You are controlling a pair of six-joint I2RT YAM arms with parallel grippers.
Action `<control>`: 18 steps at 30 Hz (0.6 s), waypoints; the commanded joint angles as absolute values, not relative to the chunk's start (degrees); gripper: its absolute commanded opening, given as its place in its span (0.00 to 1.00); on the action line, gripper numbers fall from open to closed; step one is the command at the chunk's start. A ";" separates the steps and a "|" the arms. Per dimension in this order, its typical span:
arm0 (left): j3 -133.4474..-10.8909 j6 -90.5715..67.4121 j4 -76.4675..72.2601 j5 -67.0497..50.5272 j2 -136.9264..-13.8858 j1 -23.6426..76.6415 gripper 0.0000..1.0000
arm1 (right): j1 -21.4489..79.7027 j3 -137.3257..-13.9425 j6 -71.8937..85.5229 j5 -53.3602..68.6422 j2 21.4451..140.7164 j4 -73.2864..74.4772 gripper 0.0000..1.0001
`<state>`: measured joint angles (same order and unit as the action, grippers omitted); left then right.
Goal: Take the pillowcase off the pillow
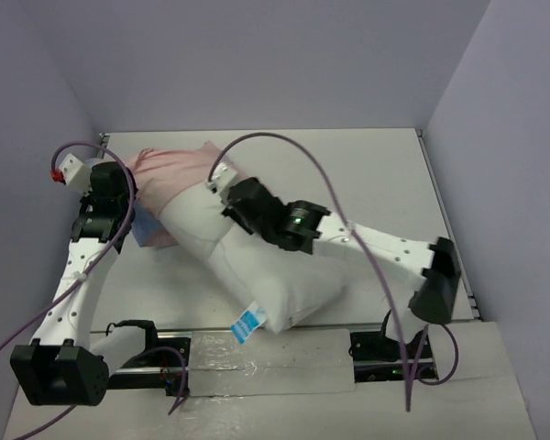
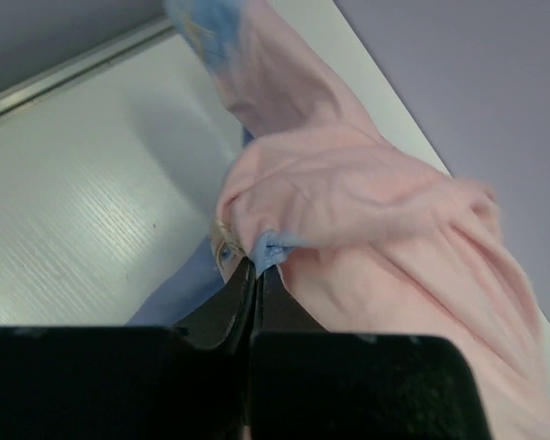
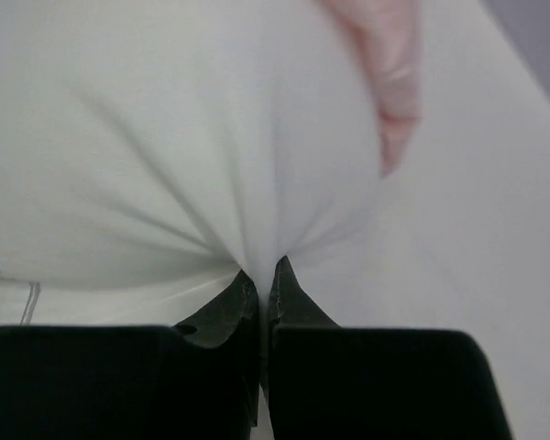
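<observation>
One pillowcase (image 2: 367, 211) pinched in left pincer (image 2: 255, 271); one pillow (image 3: 165, 137) (plain white) pinched in right pincer (image 3: 264, 271).

White table (image 1: 376, 174) with pillow (image 1: 257, 275) and pillowcase (image 1: 170, 170)

White table (image 1: 376, 174), lilac walls (image 1: 257, 55), maybe plastic sheet (image 1: 266, 362) nr front

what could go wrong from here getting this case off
The left gripper pinches only a thin fold of the pillowcase, so it may slip free. The right gripper holds a small tuck of the pillow, which could also slip. In the top view the pillow's far end is inside the pillowcase, so it might snag.
</observation>
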<state>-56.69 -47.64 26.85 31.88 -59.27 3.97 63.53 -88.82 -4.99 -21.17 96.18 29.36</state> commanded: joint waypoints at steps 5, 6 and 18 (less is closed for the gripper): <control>-58.54 -49.13 19.61 34.20 -67.32 -5.61 0.00 | 53.88 -85.44 -26.51 -43.93 62.36 5.91 0.00; -58.62 -48.61 18.82 34.02 -68.19 -7.71 0.00 | 53.35 -85.26 -29.07 -45.42 61.01 2.67 0.00; -69.52 -49.30 21.62 32.17 -87.53 -13.98 0.00 | 39.03 -98.26 -34.37 -33.05 56.95 9.93 0.00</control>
<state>-67.11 -50.11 20.84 29.08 -85.97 -12.95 40.99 -90.61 -31.16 -28.40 59.70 22.00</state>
